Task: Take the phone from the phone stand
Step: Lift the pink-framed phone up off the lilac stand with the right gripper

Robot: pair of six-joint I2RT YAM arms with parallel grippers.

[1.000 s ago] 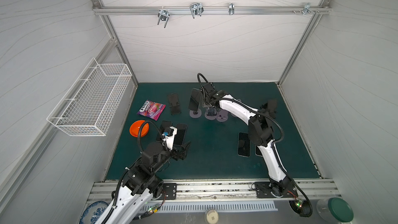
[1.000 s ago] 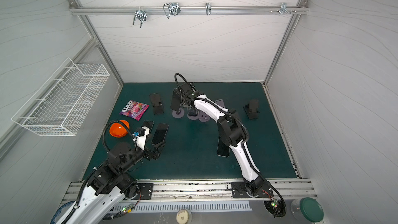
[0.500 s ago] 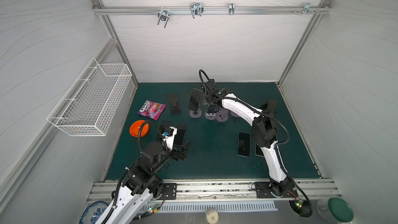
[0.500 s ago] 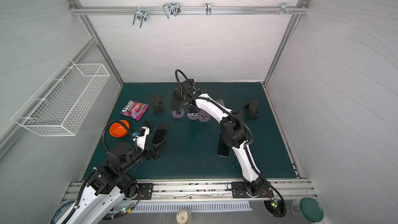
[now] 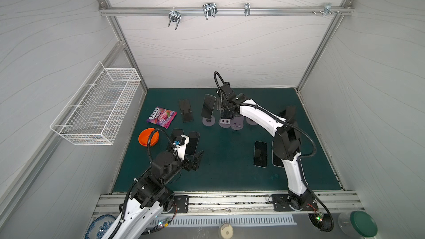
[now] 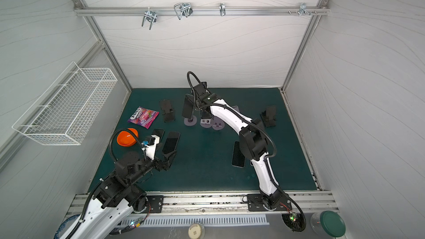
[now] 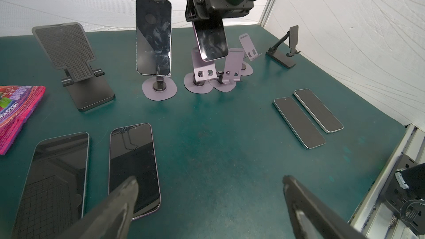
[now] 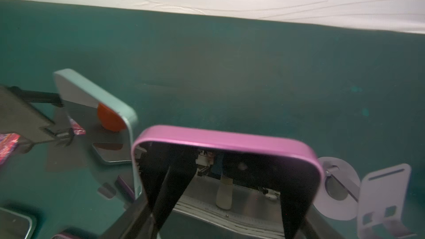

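Note:
My right gripper [image 5: 226, 108] [image 7: 208, 22] is shut on the top end of a pink-edged phone [image 7: 211, 40] [image 8: 225, 142] [image 5: 226, 114]. The phone hangs tilted, its lower end level with the top of the back plate of an empty purple phone stand [image 7: 201, 70] [image 5: 225, 121] [image 6: 205, 121]. Left of it, another dark phone [image 7: 153, 35] [image 5: 208, 106] stands upright on a round-based purple stand [image 7: 159, 87]. My left gripper [image 7: 209, 180] [image 5: 197, 157] [image 6: 169, 158] hovers open over the green mat at the front left, holding nothing.
Two phones [image 7: 133, 164] [image 7: 57, 175] lie flat by my left gripper and two more [image 7: 299, 123] lie at the right. Empty black stands [image 7: 69, 49] [image 7: 287, 49] and purple stands [image 7: 232, 67] stand at the back. A candy pack [image 5: 161, 116], orange bowl [image 5: 148, 137] and wire basket [image 5: 96, 109] are on the left.
My right gripper has shifted a little to the right with the phone in it. The left arm has not moved.

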